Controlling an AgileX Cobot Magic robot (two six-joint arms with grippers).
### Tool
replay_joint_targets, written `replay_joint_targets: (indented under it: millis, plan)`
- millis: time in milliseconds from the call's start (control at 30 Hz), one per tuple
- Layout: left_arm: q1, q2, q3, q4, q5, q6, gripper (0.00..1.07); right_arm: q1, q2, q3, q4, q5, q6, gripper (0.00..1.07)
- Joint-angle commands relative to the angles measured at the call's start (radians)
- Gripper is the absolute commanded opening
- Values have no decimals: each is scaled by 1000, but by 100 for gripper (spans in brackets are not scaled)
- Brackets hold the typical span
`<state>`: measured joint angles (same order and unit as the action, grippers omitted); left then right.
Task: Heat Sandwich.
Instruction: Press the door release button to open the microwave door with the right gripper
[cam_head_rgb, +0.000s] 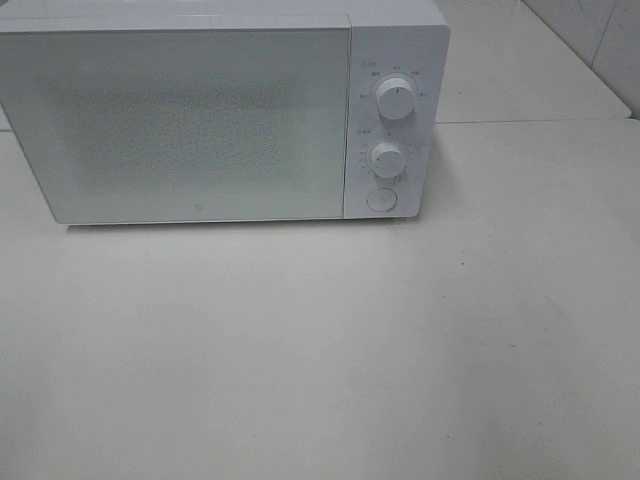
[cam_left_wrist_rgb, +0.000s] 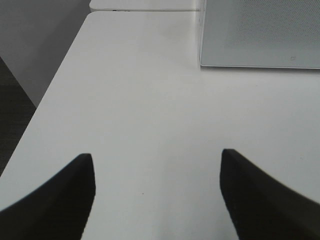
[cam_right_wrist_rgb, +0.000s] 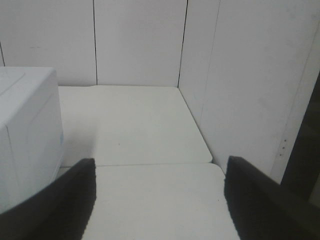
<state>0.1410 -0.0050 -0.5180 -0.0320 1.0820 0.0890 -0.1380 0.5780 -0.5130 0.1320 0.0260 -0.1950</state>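
The sandwich is out of view in every frame. A white microwave stands at the back of the table with its door shut; its corner also shows in the left wrist view and its side in the right wrist view. No arm appears in the exterior high view. My left gripper hangs open over bare tabletop in front of the microwave, nothing between its dark fingers. My right gripper is open too, beside the microwave's right side, facing the wall, with nothing held.
The microwave has two round knobs and a round button on its right panel. A white tabletop spreads in front. The table's left edge drops to dark floor. White wall panels close the right and back.
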Motion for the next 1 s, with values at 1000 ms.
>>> replay_joint_targets:
  millis: [1000]
  plan:
    - [-7,-16,2,4,-15,-7,68,353,572,-12,-48,-534,-25,69]
